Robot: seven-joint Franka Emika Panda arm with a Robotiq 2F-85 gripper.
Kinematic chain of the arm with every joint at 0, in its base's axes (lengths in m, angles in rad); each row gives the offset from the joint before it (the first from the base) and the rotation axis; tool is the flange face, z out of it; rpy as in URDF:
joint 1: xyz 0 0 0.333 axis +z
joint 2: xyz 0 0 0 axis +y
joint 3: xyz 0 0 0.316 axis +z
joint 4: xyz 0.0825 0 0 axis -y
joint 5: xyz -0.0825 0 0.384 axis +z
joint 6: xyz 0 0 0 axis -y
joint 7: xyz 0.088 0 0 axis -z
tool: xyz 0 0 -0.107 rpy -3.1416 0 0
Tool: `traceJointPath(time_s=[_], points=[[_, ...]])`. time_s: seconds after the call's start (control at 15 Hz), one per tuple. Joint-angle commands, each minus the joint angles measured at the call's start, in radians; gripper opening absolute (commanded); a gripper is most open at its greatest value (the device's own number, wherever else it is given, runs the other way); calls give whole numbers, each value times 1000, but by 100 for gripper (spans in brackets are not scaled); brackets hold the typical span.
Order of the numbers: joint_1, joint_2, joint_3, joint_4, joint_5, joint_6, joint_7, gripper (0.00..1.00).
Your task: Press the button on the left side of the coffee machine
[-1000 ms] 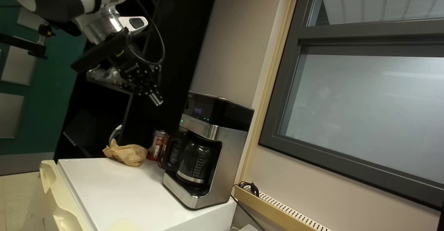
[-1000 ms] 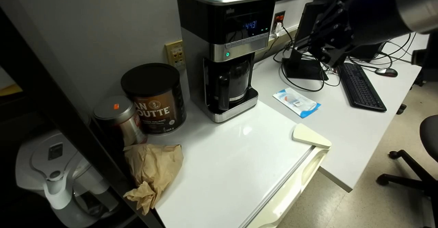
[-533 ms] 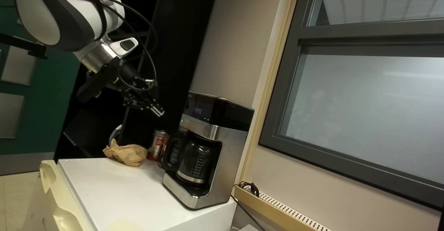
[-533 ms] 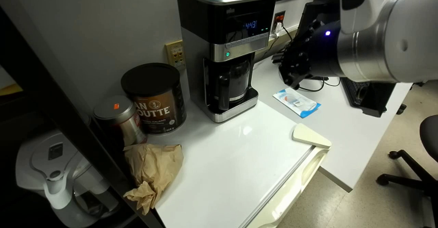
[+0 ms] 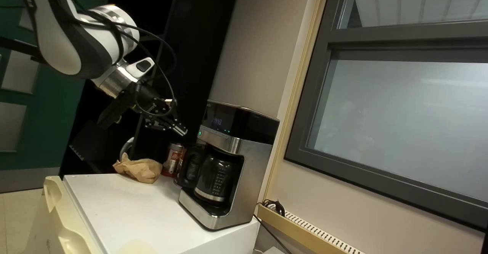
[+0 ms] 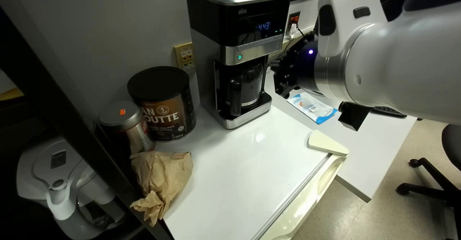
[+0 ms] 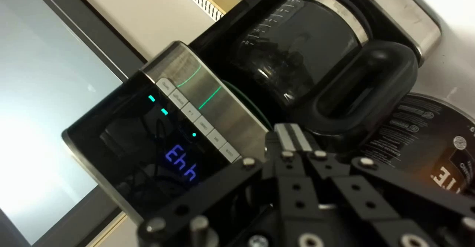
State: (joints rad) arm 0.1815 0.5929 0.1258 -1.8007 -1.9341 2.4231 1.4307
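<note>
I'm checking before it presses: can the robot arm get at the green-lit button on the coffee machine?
Probably yes: the shut tool hangs near the front of the coffee machine, and in an exterior view nothing shows between it and the green-lit button.

In the wrist view, the gripper (image 7: 294, 134) is hiding the green-lit button (image 6: 239, 57). Near a back corner of the tabletop (image 6: 230, 182), a silver can (image 6: 131, 128) is partly hiding a brown can (image 6: 169, 106).

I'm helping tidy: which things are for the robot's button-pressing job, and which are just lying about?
For the job:
coffee machine
its green-lit button, probably
shut jaws

Lying about:
crumpled brown paper
big dark tub
smaller tin
blue-white packet
</note>
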Motion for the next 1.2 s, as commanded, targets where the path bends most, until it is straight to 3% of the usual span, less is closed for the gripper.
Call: traceJointPath(time_s=[0.0,1.13], points=[[-11,68,21,91,-34,-36,20,0],[4,198,26,281,-7,-38,-13,0]])
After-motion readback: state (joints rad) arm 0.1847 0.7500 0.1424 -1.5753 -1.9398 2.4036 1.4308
